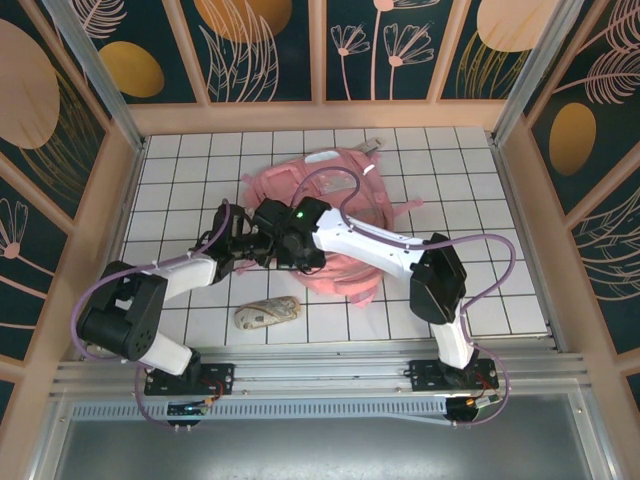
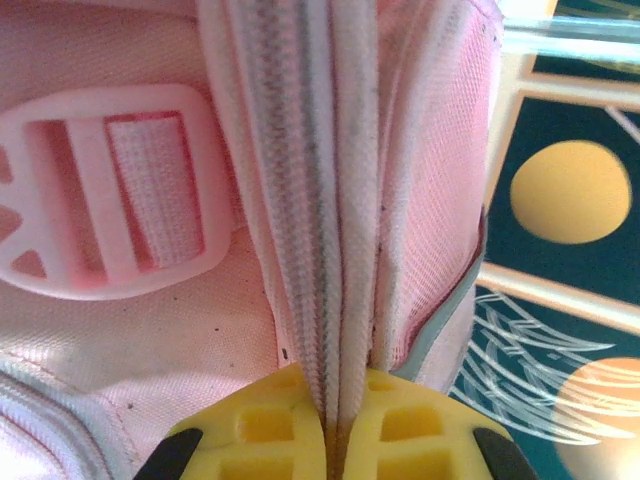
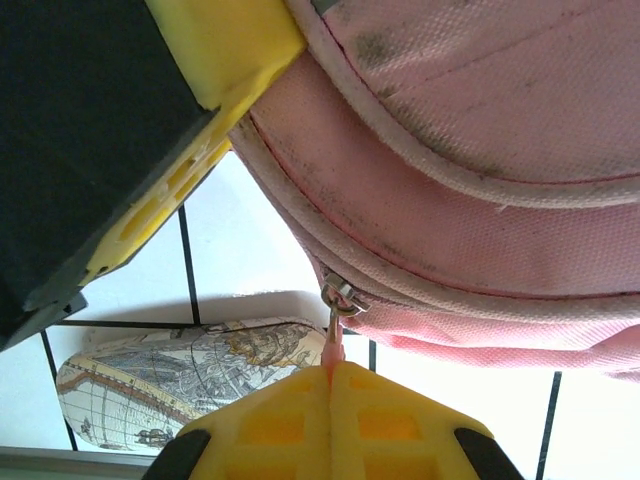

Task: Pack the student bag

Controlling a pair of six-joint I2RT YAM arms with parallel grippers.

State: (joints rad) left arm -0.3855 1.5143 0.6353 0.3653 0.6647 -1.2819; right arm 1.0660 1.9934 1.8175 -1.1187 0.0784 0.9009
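Zipper time, by the looks of it: the student bag (image 1: 280,185) lies flat mid-table, a bit toward the far side, and both my arms meet at its left edge. The left gripper (image 2: 335,405) is clamped tight on the zip seam (image 2: 335,200), pinching tape and fabric together, I reckon to anchor the bag so it can't slide. The right gripper (image 3: 330,375) is pinched shut on the little zip pull (image 3: 334,340), set up to drag that pocket open. The map-print pouch (image 1: 267,313) sits on the tiles just near of the bag, probably what goes in.
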